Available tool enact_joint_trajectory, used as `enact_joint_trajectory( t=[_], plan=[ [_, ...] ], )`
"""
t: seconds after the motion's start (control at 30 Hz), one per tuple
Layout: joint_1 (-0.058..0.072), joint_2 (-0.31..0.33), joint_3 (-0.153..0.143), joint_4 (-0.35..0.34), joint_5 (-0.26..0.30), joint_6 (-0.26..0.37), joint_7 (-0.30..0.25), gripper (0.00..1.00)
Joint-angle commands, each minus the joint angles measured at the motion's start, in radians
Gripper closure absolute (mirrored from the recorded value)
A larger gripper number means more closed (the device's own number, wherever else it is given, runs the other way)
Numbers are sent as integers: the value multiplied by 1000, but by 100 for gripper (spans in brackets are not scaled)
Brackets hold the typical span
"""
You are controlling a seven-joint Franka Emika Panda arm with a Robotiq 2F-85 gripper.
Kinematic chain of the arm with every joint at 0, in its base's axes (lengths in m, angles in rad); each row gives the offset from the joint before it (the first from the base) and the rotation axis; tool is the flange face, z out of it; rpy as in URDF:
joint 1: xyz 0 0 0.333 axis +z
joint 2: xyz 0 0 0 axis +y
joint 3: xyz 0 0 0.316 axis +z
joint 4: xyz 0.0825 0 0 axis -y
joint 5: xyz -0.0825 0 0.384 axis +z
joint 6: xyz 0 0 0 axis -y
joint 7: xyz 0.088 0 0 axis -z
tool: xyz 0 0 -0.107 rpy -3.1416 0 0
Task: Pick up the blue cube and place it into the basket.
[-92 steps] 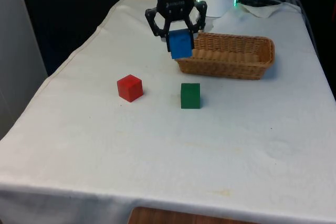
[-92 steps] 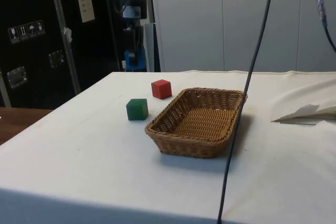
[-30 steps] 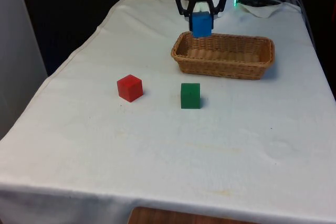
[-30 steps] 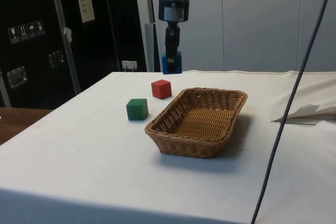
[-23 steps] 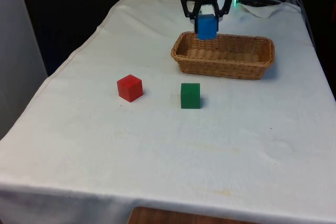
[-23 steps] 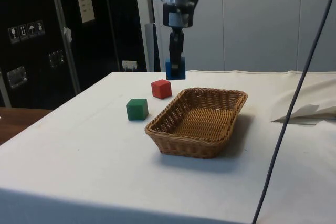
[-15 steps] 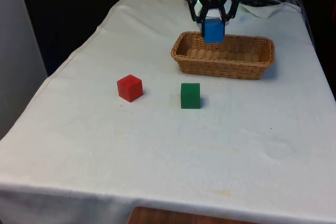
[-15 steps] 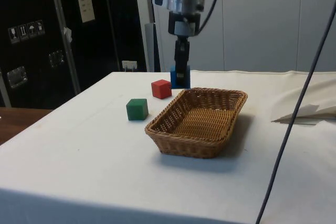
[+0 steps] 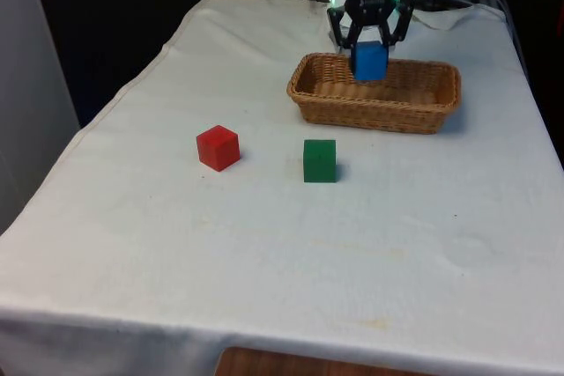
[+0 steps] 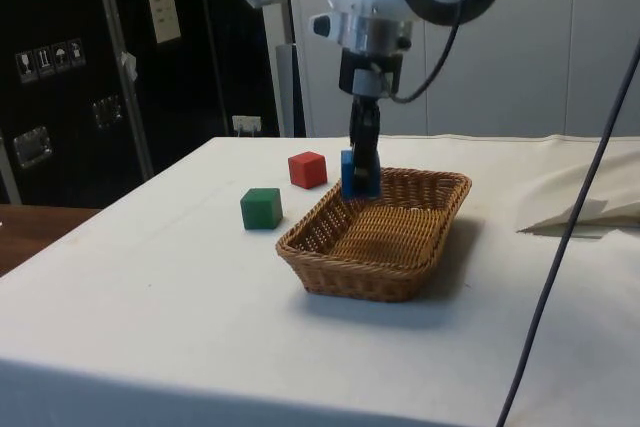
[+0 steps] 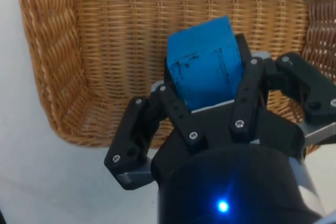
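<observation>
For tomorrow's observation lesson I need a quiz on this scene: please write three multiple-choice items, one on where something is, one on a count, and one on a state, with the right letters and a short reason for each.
1. Where is the blue cube?
A. on the cloth beside the red cube
B. held over the basket
C. on top of the green cube

2. How many cubes rest on the white cloth outside the basket?
A. one
B. two
C. three

3. What is the gripper doing?
A. shut on the blue cube
B. open with nothing in it
C. shut on the red cube

Answers:
1 B: the side view shows the blue cube in the fingers above the basket's woven floor.
2 B: only the red cube and the green cube sit on the cloth.
3 A: the wrist view shows the blue cube clamped between the two black fingers.
</observation>
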Motion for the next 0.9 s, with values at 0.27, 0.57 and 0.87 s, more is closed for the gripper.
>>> enact_joint_trajectory(
  t=[0.27,0.57,0.87],
  plan=[
    [-1,85,-2,-10,-7,105,3,100],
    [0,124,1,-45,0,178,-1,100],
    [1,146,-3,-74,-4,229,-2,100]
  ],
)
